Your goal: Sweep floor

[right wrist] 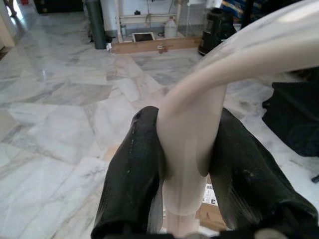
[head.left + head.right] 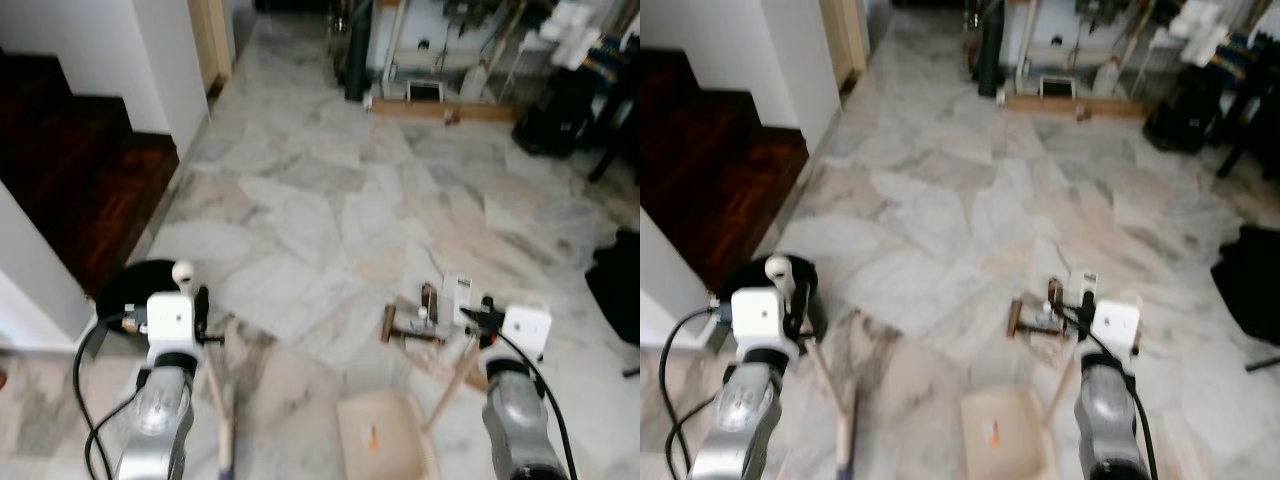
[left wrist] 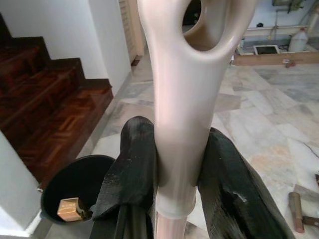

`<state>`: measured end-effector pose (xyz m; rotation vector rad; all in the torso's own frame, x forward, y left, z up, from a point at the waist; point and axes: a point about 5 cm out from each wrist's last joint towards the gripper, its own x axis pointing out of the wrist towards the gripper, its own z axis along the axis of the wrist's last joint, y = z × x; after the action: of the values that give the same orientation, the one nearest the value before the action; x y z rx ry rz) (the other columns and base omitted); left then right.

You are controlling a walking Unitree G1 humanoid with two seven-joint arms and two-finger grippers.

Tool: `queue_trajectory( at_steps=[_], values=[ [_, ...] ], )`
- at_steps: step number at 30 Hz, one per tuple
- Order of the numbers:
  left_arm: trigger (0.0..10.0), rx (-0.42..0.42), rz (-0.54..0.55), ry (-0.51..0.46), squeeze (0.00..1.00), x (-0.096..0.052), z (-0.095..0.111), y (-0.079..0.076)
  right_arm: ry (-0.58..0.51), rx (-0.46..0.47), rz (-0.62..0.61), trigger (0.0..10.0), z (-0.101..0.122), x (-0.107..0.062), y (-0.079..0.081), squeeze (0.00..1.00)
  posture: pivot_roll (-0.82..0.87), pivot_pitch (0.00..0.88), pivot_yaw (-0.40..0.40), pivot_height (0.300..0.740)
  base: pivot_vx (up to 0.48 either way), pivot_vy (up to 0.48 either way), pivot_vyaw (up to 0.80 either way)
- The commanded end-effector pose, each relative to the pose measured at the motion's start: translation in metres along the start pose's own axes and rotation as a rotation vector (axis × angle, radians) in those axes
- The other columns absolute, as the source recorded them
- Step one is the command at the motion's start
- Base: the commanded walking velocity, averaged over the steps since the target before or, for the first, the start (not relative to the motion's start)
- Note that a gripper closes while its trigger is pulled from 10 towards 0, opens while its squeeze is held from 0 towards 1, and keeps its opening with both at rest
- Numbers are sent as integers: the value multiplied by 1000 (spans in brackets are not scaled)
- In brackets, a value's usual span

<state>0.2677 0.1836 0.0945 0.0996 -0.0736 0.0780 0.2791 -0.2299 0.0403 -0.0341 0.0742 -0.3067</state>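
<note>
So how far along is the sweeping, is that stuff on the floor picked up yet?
Done: both tools are gripped. The left hand is shut on the beige plastic broom handle, the right hand on the beige dustpan handle.
In hand: the beige dustpan sits on the floor, short of the debris.
Left: the small brown scraps lie unswept on the marble floor.

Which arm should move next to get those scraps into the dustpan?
Left: its end effector grips the broom handle, while the right end effector holds the dustpan near the scraps.
</note>
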Motion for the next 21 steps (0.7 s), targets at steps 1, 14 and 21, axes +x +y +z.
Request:
queue_trajectory(
  at_steps=[1,14,21],
  values=[
    [10000,-7,6,-41,0,3,8,2,-25,10,9,10000,7,4,2,0,35,35,-29,740,0,0,0],
    [10000,-16,7,-49,0,6,10,1,0,17,9,10000,5,5,3,0,37,33,-31,740,0,0,-636],
    [10000,-24,10,-54,0,7,12,1,9,18,11,10000,3,5,4,0,38,34,-30,740,0,0,-738]
  ],
)
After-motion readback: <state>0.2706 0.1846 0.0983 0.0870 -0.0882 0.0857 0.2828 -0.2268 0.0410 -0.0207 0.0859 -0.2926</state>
